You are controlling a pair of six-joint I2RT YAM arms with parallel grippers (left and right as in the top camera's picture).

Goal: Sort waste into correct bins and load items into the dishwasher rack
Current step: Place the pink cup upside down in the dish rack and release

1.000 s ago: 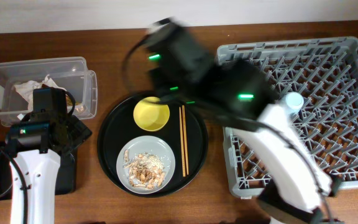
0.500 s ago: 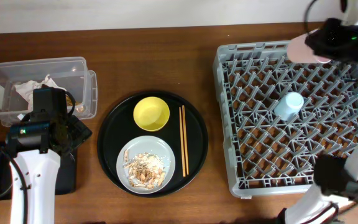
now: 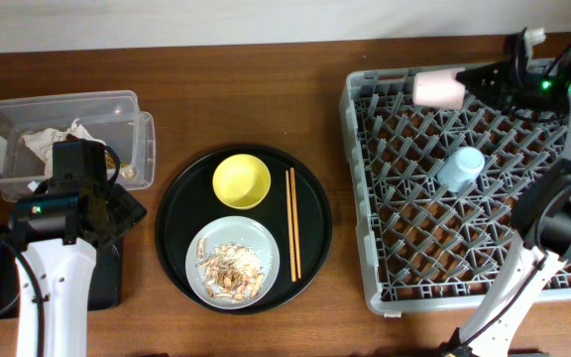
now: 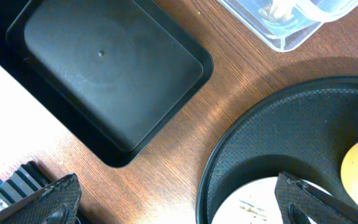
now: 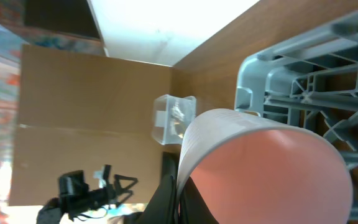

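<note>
My right gripper (image 3: 472,77) is shut on the rim of the small pink cup (image 3: 439,89), holding it on its side over the back edge of the grey dishwasher rack (image 3: 395,248). In the right wrist view the fingers (image 5: 182,199) pinch the cup's wall (image 5: 260,168). The light blue cup (image 3: 461,167) stands upside down in the rack. The yellow bowl (image 3: 242,181), the grey plate (image 3: 206,273) with food scraps (image 3: 232,266) and the chopsticks (image 3: 291,223) lie on the round black tray. My left gripper (image 4: 179,205) is open above the table beside that tray.
The clear box (image 3: 117,109) at the back left holds crumpled napkins (image 3: 53,142). The shallow black rectangular tray (image 4: 104,68) lies beside it, mostly hidden under my left arm in the overhead view. The round black tray (image 3: 310,198) sits mid-table.
My right arm has swung from over the round tray to the rack's back right with the pink cup, then brought it left over the rack's back edge. The left arm has not moved.
</note>
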